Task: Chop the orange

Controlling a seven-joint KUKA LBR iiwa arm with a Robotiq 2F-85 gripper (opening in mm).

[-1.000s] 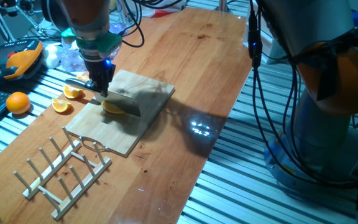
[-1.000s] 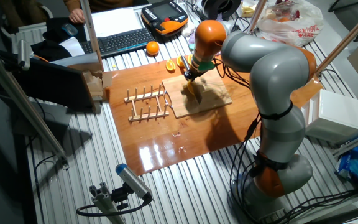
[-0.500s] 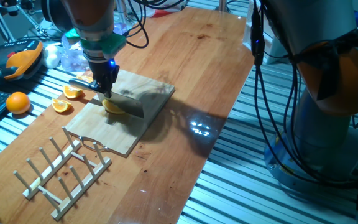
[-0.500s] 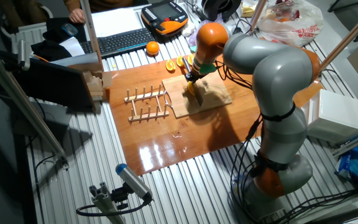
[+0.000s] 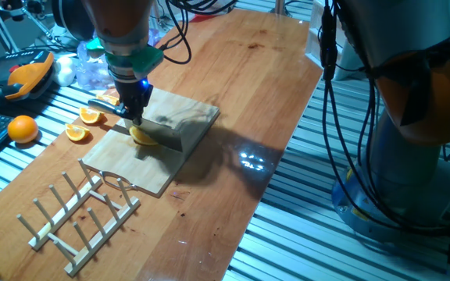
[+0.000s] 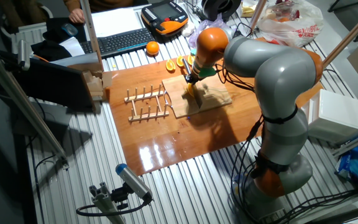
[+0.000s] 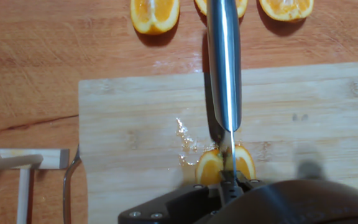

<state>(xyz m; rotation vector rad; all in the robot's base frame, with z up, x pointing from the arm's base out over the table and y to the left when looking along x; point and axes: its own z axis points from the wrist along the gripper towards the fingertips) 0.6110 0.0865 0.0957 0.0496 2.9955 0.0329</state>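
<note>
The orange wedge (image 5: 141, 136) lies on the wooden board (image 5: 180, 115), flesh up. In the hand view the wedge (image 7: 211, 167) sits near the board's middle with juice beside it. My gripper (image 5: 137, 117) is shut on a knife and stands right over the wedge. The steel blade (image 7: 224, 68) runs across the middle of the wedge and splits it into two halves. In the other fixed view my gripper (image 6: 191, 79) is low over the board (image 6: 213, 99). The fingertips are mostly hidden at the bottom of the hand view.
Three more orange wedges (image 7: 155, 14) lie on the table beyond the board; all three show in the fixed view (image 5: 76, 133). A whole orange (image 5: 23, 128) and a teach pendant (image 5: 30, 74) lie at the left. A wooden dish rack (image 5: 84, 215) stands in front of the board.
My gripper and the knife have shifted slightly to the right over the wedge. The wedge stays on the board under the blade.
</note>
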